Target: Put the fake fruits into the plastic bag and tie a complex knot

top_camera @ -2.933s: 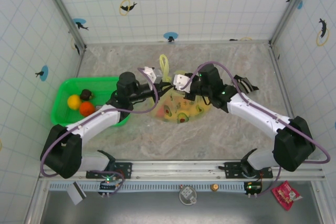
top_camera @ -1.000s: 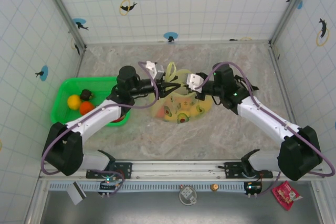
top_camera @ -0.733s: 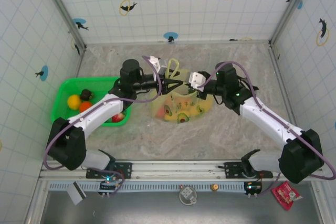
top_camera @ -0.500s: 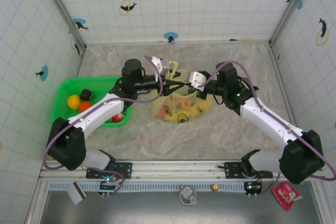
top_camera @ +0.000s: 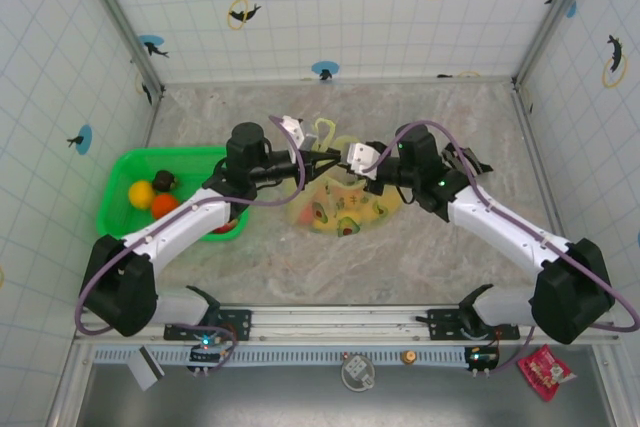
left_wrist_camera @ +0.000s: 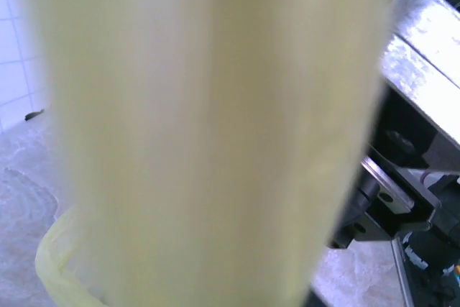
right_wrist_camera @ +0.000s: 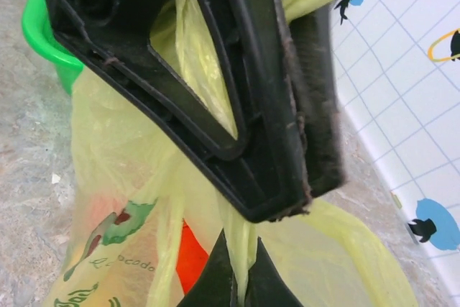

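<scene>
Right tool (right_wrist_camera: 236, 278) is pinched shut on a strap of the plastic bag (top_camera: 345, 205); pull hard and that thin film could slip out or tear. Left tool (top_camera: 312, 157) is nearly touching it, film hiding its grip, so I can't tell. Both arms reach inward over the bag mid-table

Bright light, one blurry close-up

From above, all is sharp and well lit, with only soft shadows on the surface (top_camera: 400, 257). In the left wrist view the plastic bag (left_wrist_camera: 208, 134) sits so close that it is a pale yellow smear, and a shiny metal part (left_wrist_camera: 424, 55) glares white. In the right wrist view light glows through the bag's thin film.
</scene>
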